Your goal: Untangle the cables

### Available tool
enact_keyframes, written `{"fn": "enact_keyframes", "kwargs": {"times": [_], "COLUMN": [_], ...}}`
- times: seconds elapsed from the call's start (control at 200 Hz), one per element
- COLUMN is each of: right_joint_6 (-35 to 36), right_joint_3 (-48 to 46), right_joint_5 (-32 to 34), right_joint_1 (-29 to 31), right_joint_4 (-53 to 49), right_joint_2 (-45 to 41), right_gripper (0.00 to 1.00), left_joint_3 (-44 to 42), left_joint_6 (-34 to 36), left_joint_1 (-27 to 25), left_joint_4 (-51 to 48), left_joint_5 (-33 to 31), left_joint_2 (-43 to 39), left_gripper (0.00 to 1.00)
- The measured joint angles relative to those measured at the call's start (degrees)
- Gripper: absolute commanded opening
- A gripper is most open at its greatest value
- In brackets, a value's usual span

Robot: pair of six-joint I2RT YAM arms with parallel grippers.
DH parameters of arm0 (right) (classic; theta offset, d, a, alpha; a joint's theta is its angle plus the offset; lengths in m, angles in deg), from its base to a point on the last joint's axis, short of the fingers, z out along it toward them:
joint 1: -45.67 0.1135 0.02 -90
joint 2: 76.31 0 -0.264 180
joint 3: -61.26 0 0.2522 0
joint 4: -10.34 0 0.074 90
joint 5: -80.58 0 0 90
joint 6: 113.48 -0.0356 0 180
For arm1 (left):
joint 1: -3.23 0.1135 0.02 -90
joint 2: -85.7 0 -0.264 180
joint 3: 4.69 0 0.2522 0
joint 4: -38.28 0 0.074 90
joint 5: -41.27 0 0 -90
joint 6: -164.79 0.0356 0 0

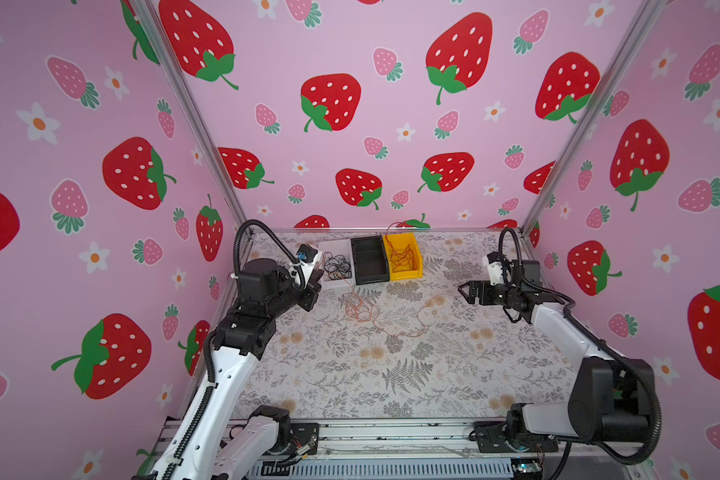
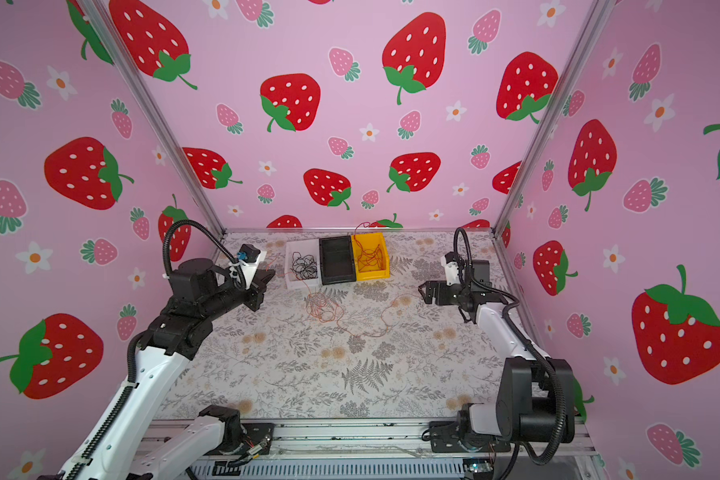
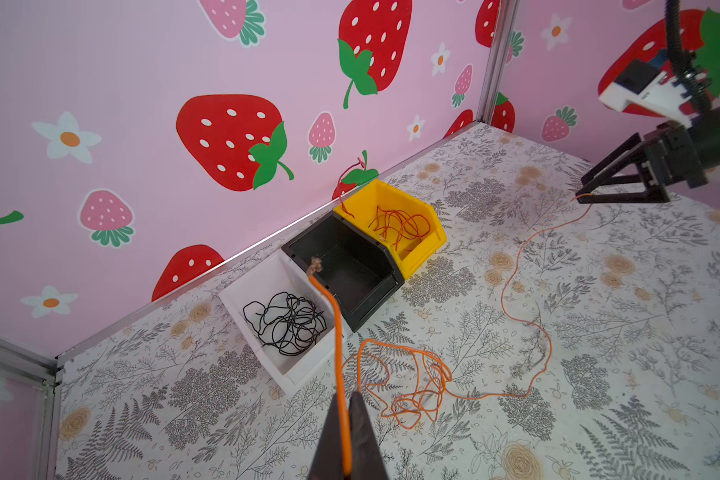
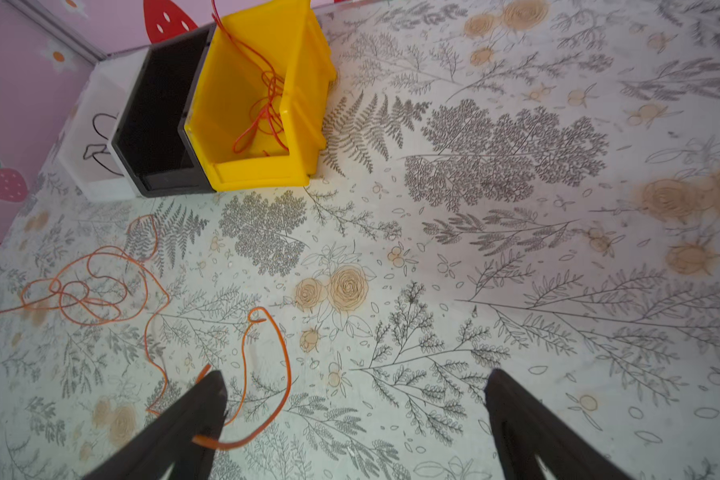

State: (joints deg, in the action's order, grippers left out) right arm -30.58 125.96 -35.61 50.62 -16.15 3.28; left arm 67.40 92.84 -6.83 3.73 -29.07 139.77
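A thin orange cable [image 1: 358, 309] [image 2: 323, 309] lies in loose loops [image 3: 412, 390] [image 4: 88, 291] on the flowered table, in front of three bins. My left gripper [image 3: 346, 395] [image 1: 314, 284] is shut on one end of it. The frayed tip sticks out past the fingertips, over the white bin. The cable's far end runs right and drapes over one finger [image 4: 192, 419] of my right gripper [image 4: 356, 376] [image 1: 463, 291], which stands wide open. Black cables [image 3: 285, 322] lie in the white bin. Red cables [image 3: 400, 226] [image 4: 267, 104] lie in the yellow bin.
Three small bins stand in a row by the back wall: white [image 3: 242, 299], black [image 3: 373, 307] with nothing in it, and yellow [image 3: 427, 249]. A red strand hangs over the yellow bin's back rim. Pink strawberry walls close in three sides.
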Motion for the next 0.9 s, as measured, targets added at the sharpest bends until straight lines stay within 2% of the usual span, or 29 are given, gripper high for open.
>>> {"fn": "enact_keyframes", "kwargs": {"times": [0.14,0.265,0.395,0.56,0.68,0.715,0.745,0.83,0.9], "right_joint_6": [1.66,3.02,3.69,0.13,-0.79,-0.83,-0.87,-1.46,-2.03], "right_joint_3": [1.42,2.91,4.7,3.26,3.93,4.22,4.28,4.28,4.31], "right_joint_5": [-4.61,-5.73,-8.15,-13.42,-13.55,-13.55,-13.55,-13.55,-13.73], "right_joint_1": [1.33,5.95,10.58,12.46,12.46,12.46,12.46,12.55,12.55], "right_joint_4": [-2.23,-5.05,-5.49,-0.13,1.75,1.97,2.21,2.45,2.51], "right_joint_2": [3.67,6.03,10.05,8.81,7.76,7.76,7.76,7.76,7.76], "right_gripper": [0.98,0.93,0.98,0.99,1.0,0.99,0.99,0.98,0.97], "left_joint_3": [0.0,0.0,0.0,-1.55,-3.48,-4.07,-4.79,-7.17,-9.35], "left_joint_6": [-0.02,-0.15,-0.31,-1.18,-2.93,-3.39,-3.74,-4.48,-5.05], "left_joint_1": [-0.44,-1.03,-2.14,-2.97,-3.08,-3.08,-3.08,-3.06,-3.08], "left_joint_4": [0.0,0.02,0.07,1.14,1.44,1.44,1.51,1.75,2.36], "left_joint_5": [-0.02,0.02,0.39,0.11,-4.24,-5.68,-7.15,-9.42,-9.99], "left_joint_2": [0.0,0.0,0.37,1.01,0.94,0.79,0.52,-0.87,-2.49], "left_gripper": [0.0,0.0,0.0,0.0,0.0,0.05,0.13,0.24,0.43]}}
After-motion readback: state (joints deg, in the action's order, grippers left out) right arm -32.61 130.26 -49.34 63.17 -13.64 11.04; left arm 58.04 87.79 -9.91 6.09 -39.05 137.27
